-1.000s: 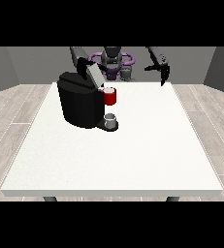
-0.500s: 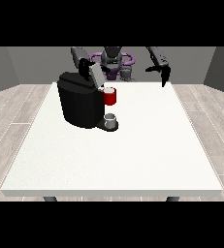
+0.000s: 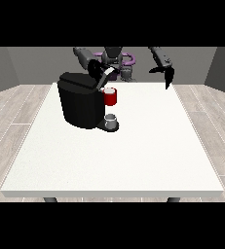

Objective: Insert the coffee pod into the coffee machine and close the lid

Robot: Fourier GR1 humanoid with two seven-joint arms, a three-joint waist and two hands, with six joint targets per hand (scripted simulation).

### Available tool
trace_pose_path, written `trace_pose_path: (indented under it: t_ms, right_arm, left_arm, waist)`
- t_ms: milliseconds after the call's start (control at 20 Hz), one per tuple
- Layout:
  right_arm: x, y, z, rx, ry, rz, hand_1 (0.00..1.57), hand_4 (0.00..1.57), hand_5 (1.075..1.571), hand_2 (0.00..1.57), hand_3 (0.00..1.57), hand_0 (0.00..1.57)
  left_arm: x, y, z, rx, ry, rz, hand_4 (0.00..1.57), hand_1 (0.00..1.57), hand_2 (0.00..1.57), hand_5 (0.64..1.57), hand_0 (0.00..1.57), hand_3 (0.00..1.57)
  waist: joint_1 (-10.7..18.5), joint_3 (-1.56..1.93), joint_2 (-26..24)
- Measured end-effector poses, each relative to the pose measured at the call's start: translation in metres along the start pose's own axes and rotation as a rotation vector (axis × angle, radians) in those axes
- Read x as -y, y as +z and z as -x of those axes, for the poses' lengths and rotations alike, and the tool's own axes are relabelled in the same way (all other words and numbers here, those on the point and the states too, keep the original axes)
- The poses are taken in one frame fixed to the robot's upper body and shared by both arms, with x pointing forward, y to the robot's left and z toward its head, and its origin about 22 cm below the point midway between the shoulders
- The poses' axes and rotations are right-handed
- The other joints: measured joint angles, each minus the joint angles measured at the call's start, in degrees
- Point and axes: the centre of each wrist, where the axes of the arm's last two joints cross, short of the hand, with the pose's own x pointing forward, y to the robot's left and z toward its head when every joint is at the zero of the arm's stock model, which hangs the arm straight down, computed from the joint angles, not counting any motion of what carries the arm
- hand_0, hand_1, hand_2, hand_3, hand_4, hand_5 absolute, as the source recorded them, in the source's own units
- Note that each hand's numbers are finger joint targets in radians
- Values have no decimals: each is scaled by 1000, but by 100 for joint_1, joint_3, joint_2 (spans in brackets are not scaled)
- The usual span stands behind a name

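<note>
The black coffee machine [image 3: 80, 104] stands on the left half of the white table [image 3: 133, 155]. Its red pod holder [image 3: 110, 98] juts out at the front, with a pale pod top showing in it. The lid [image 3: 104, 79] slants down over the holder, partly lowered and not flat. The hand at the view's left [image 3: 95, 69] rests on the lid's back from above. The hand at the view's right [image 3: 167, 74] hangs in the air over the table's far right corner, fingers relaxed and pointing down, holding nothing.
A small grey cup [image 3: 111, 119] sits on the machine's drip tray under the holder. The robot's torso [image 3: 115, 61] is behind the table's far edge. Grey walls and wood floor surround the table.
The lid has tilted further down toward the red holder, with the hand at the view's left following it. The hand at the view's right has shifted slightly right and down.
</note>
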Motion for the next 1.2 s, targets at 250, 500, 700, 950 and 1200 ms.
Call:
trace_pose_path:
  t_ms: [250,500,700,950,1200]
  right_arm:
    - [-22,-18,-23,24,51,-30,0,391,1571,0,0,0]
    - [-45,-30,-45,67,101,-56,0,455,1571,0,0,0]
    - [-51,-39,-58,116,114,-86,0,384,1571,0,0,0]
    - [-56,-43,-64,141,90,-114,0,394,1571,0,0,0]
    - [-74,-21,-50,135,72,-201,0,493,1571,0,0,0]
  left_arm:
    - [3,-4,7,14,14,3,366,0,0,1571,0,0]
    - [-5,-9,7,15,10,12,398,0,0,1571,0,0]
    - [-8,-5,11,25,17,7,341,0,0,1571,0,0]
    - [1,-13,12,20,23,24,353,0,0,1571,0,0]
    - [10,-14,21,13,36,45,168,0,0,1571,0,0]
  waist:
    - [84,-2,126]
    - [175,-5,191]
    - [213,-5,226]
    - [250,-3,142]
    - [271,-3,45]
